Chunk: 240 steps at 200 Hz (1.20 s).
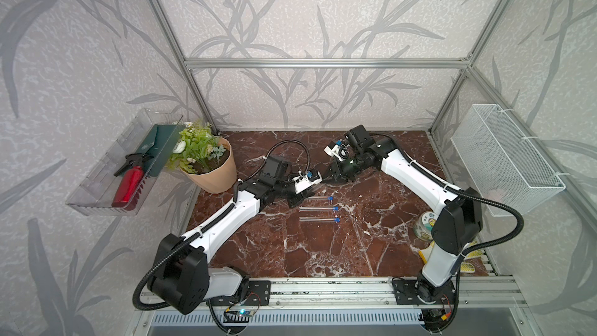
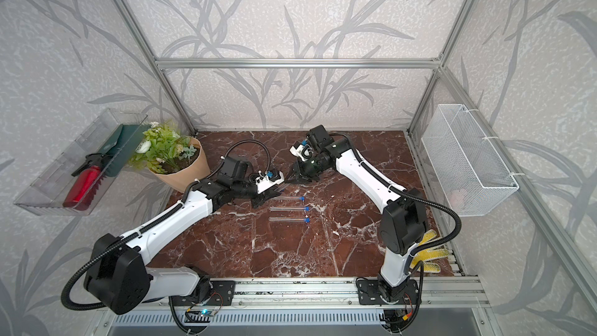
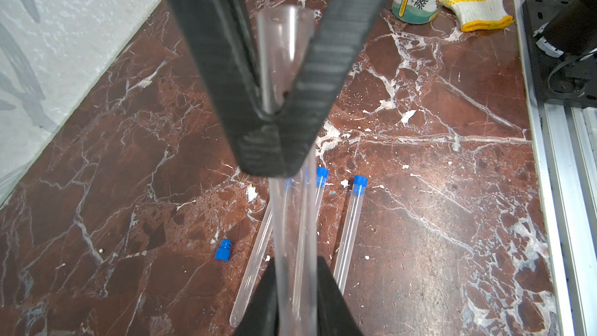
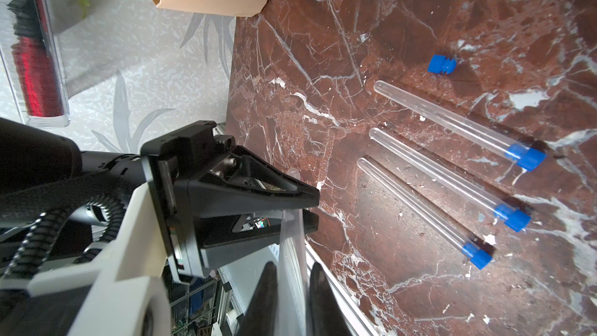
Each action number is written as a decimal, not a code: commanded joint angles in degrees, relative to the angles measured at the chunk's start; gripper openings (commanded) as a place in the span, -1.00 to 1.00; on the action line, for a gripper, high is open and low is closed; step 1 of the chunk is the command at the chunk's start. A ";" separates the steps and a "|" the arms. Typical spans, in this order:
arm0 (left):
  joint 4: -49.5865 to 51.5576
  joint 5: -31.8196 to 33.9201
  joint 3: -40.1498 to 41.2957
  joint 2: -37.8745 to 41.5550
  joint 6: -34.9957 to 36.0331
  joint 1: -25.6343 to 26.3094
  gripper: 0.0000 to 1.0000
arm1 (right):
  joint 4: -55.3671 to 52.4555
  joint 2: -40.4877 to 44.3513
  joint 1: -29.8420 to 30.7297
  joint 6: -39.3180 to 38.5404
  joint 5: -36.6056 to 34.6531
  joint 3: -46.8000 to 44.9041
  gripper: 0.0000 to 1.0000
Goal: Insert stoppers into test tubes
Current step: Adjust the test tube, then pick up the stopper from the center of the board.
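Three clear test tubes lie side by side mid-table, each with a blue stopper in its right end; both top views show them. A loose blue stopper lies on the marble beside them, also in the right wrist view. Just behind the row, a further test tube without a stopper hangs above the table. My left gripper is shut on one part of it and my right gripper on another. The two grippers nearly touch tip to tip.
A potted plant stands at the back left. A labelled jar and a yellow glove lie beside the right arm's base. A white wire basket hangs on the right wall, and a clear tray with a red bottle on the left.
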<state>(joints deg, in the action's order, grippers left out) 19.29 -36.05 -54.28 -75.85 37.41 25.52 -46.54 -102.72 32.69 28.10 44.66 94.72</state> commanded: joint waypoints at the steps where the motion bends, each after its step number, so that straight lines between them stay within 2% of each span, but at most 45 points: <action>1: -1.51 -0.38 0.88 1.66 -0.16 0.30 -0.61 | 0.38 1.43 0.34 0.65 1.87 -0.65 -0.76; 39: -2.56 -0.55 1.39 2.60 -0.16 0.29 -0.83 | 0.57 1.31 0.25 0.73 1.96 -0.78 -0.74; 73: -1.23 1.38 1.86 3.21 -0.31 0.27 -1.00 | 3.30 2.33 -0.27 0.35 1.36 -0.54 -0.26; 95: -2.16 9.35 3.21 4.83 -5.64 0.24 -1.00 | 8.75 4.57 -2.10 -2.37 -1.60 -2.21 -0.18; 102: -3.69 13.46 4.15 5.77 -9.39 0.21 -1.00 | 10.15 6.28 -2.56 -4.84 -3.43 -3.19 -0.18; 117: -6.55 22.29 6.29 8.12 -18.18 -0.05 -1.00 | 11.87 8.67 -2.56 -16.37 -11.82 -6.98 -0.18; 132: -6.36 27.85 7.54 10.20 -26.36 -0.70 -1.00 | 14.40 9.24 -1.92 -27.55 -17.88 -10.58 -0.19; 152: -3.68 35.99 7.96 12.00 -38.94 -1.31 -1.00 | 15.67 7.23 0.52 -43.37 -21.08 -11.37 -0.19; 165: -1.20 38.31 7.90 12.63 -45.17 -1.61 -1.00 | 16.31 5.28 2.75 -52.16 -22.54 -10.46 -0.19; 203: 1.98 44.91 9.00 14.84 -57.21 -2.37 -1.00 | 14.99 -7.13 6.81 -64.45 -23.18 -2.58 -0.19; 240: 4.61 45.86 8.85 17.16 -62.19 -3.62 -1.00 | 11.85 -16.79 7.65 -71.31 -25.05 5.28 -0.22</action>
<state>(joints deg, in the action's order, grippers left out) 20.64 5.93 -45.58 -60.60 -15.92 22.72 -32.01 -116.18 40.51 -34.41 21.87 95.18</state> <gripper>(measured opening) 0.162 0.395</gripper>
